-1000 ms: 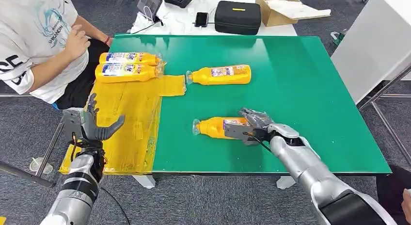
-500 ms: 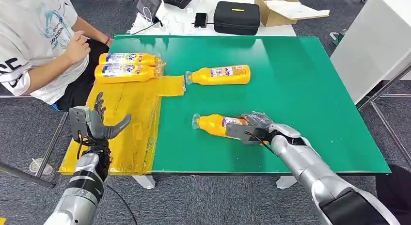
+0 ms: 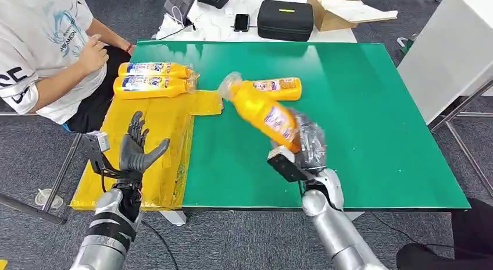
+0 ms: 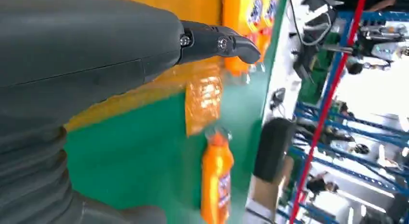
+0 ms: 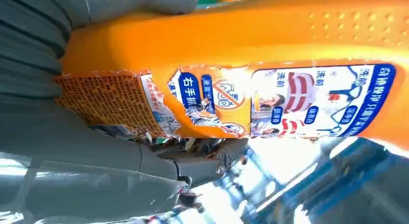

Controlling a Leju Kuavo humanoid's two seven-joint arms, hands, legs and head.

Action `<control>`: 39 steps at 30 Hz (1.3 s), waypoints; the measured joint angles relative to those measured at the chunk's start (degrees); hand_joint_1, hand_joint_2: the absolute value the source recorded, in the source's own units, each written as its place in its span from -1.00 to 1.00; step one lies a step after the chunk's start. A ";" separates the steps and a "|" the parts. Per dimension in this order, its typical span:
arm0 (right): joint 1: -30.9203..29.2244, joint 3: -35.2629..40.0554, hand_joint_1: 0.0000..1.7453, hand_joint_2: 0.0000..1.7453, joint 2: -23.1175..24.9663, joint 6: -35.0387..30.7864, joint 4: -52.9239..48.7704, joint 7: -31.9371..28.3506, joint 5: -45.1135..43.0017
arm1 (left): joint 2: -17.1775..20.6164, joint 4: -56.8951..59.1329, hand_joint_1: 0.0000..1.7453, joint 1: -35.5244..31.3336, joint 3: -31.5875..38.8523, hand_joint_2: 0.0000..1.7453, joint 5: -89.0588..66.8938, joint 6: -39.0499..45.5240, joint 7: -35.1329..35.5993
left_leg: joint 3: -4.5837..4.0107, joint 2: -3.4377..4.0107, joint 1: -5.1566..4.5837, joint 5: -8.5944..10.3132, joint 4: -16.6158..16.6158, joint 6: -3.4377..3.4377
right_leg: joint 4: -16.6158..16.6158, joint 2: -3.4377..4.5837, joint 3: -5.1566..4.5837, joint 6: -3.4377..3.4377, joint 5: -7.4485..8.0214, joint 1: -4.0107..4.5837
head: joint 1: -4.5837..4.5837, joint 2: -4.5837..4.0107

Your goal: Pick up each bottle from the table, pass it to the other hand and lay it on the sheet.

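You had a green worktop (image 3: 360, 124) filling the middle of the head view, with grey carpet around it and a white table of clutter along the upper edge: a black case (image 3: 285, 20), a cardboard box (image 3: 337, 8), a phone (image 3: 242, 22). A seated person (image 3: 46, 49) occupied the upper left corner, one forearm raised near the worktop's left end. The yellow sheet (image 3: 157, 136) draped over the worktop's left edge, and the right half of the green surface lay open.

Your right hand (image 3: 305, 145) was clamped around the base end of the held bottle (image 3: 264, 113), lifted off the worktop at centre frame; its long axis ran diagonally, cap toward the upper left, base toward the lower right. Your left hand (image 3: 136, 151) hung at lower left over the sheet's near part, fingers spread and holding nothing.

2 bottles (image 3: 152, 79) lay side by side on the sheet's far end, caps pointing right. 1 more bottle (image 3: 273, 88) lay on the green just behind the raised one.
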 measured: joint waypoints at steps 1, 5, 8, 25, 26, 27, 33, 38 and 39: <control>0.66 -1.15 1.00 1.00 0.30 -0.11 -1.32 -0.30 0.00 | -0.17 -0.71 -1.00 0.18 -0.09 1.00 0.47 -0.24 0.19 | -0.02 0.00 -0.03 -0.01 0.00 0.02 | 0.00 0.00 -0.01 0.00 0.00 -0.03 | 0.00 0.00; 3.28 -4.71 1.00 1.00 2.25 -4.82 -5.17 -6.04 -1.70 | -0.50 -3.19 -1.00 1.08 -1.64 1.00 4.31 -3.81 1.57 | -0.02 -0.05 -0.07 -0.03 0.01 0.06 | -0.02 -0.04 -0.03 0.02 0.01 -0.07 | -0.02 0.00; 4.92 -7.28 1.00 1.00 3.39 -7.30 -7.80 -9.18 -2.69 | -0.94 -5.92 -1.00 2.33 -3.83 1.00 8.00 -6.76 4.00 | -0.02 -0.03 -0.07 -0.03 0.01 0.06 | -0.02 -0.05 -0.03 0.02 0.01 -0.06 | -0.02 0.00; 5.87 -6.03 1.00 1.00 10.83 2.71 4.85 -18.03 -5.55 | -0.09 -9.90 -1.00 5.08 -19.93 1.00 22.45 -20.90 8.94 | -0.03 0.04 -0.01 -0.03 -0.02 0.06 | -0.01 -0.03 -0.05 0.01 0.01 0.00 | -0.02 0.00; 5.11 -4.87 1.00 1.00 11.56 2.97 6.90 -18.03 -5.64 | -0.02 -9.68 -1.00 4.81 -20.85 1.00 21.97 -20.98 8.85 | -0.03 0.04 0.00 -0.03 -0.02 0.06 | -0.01 -0.03 -0.05 0.01 0.01 0.01 | -0.02 0.00; 4.42 -3.92 1.00 1.00 12.23 3.08 8.67 -18.03 -5.64 | 0.07 -9.42 -1.00 4.55 -21.76 1.00 21.42 -20.98 8.72 | -0.03 0.04 0.00 -0.03 -0.02 0.06 | -0.01 -0.03 -0.06 0.01 0.01 0.01 | -0.02 0.00; 1.60 0.73 1.00 1.00 14.97 3.15 16.07 -18.01 -5.05 | 0.50 -7.47 -1.00 3.43 -25.05 1.00 21.24 -21.66 8.87 | -0.05 0.02 -0.01 -0.03 -0.02 0.06 | -0.01 -0.03 -0.07 0.01 0.00 -0.01 | -0.02 0.00; 0.27 2.59 1.00 1.00 15.95 2.84 19.42 -17.57 -4.15 | 0.88 -5.46 -1.00 2.44 -25.77 1.00 21.99 -21.62 9.00 | -0.07 0.02 -0.02 -0.03 -0.01 0.06 | -0.01 -0.03 -0.09 0.01 0.01 -0.01 | 0.00 0.00; 0.00 2.95 1.00 1.00 16.19 2.58 20.11 -17.38 -3.89 | 0.96 -4.94 -1.00 2.23 -25.83 1.00 21.99 -21.53 9.00 | -0.06 0.04 -0.02 -0.03 -0.01 0.06 | -0.01 -0.02 -0.09 0.01 0.01 -0.01 | -0.02 0.00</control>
